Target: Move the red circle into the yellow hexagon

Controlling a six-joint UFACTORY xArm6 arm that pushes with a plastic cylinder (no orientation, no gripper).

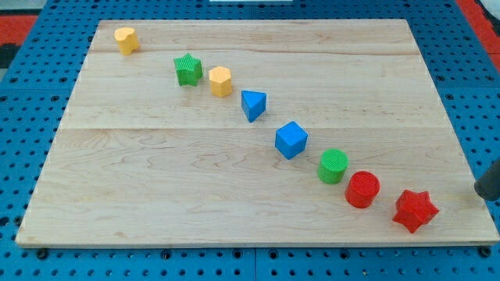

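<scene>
The red circle (362, 190) lies near the board's bottom right, between a green circle (333, 165) and a red star (415, 210). The yellow hexagon (221, 80) sits far up and to the left, next to a green star (187, 69). A blue triangle (253, 104) and a blue cube (291, 140) lie on the diagonal line between the two. My tip (483, 195) shows as a dark rod end at the view's right edge, to the right of the red star and well apart from the red circle.
A second yellow block (126, 39), its shape unclear, sits at the top left corner of the wooden board (156, 195). A blue pegboard surface (234, 265) surrounds the board.
</scene>
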